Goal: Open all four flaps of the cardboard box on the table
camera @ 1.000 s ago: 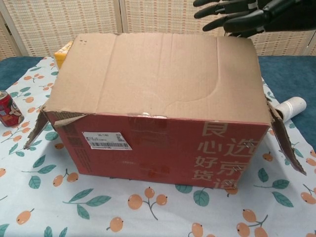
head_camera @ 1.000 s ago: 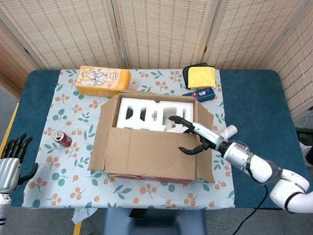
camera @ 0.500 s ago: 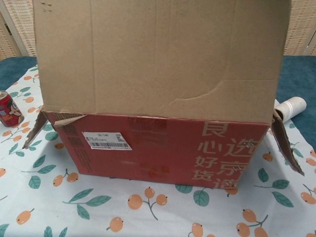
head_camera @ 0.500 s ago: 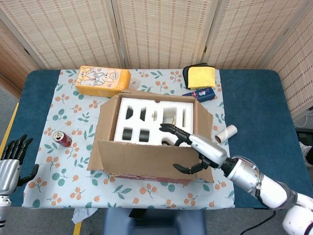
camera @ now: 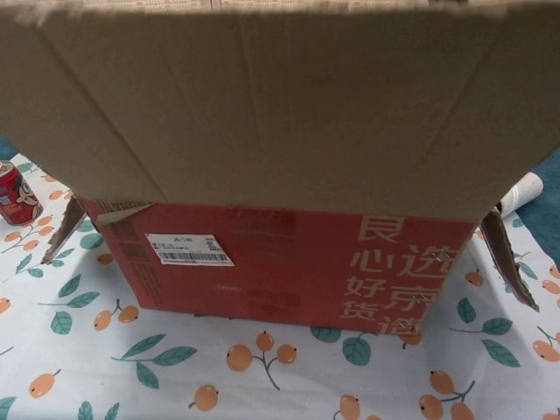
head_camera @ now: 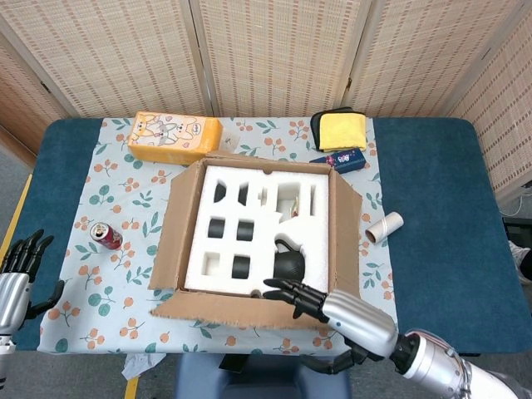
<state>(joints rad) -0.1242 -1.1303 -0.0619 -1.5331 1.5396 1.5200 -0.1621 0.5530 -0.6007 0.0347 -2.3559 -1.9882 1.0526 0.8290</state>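
The right hand [head_camera: 337,314] sits at the near edge of the brown cardboard box [head_camera: 258,233], black fingers [head_camera: 291,293] spread out over the near flap [head_camera: 241,309], pressing on it rather than gripping as far as I can see. That flap is folded outward toward the robot and fills the top of the chest view. The box is mid-table on the fruit-print tablecloth [head_camera: 108,241], white foam insert [head_camera: 249,229] showing, side flaps standing open. The left hand [head_camera: 18,270] is way off at the table's left edge, fingers apart, holding nothing. A red soda can [head_camera: 105,236] stands left of the box, with an orange carton [head_camera: 174,138] behind it.
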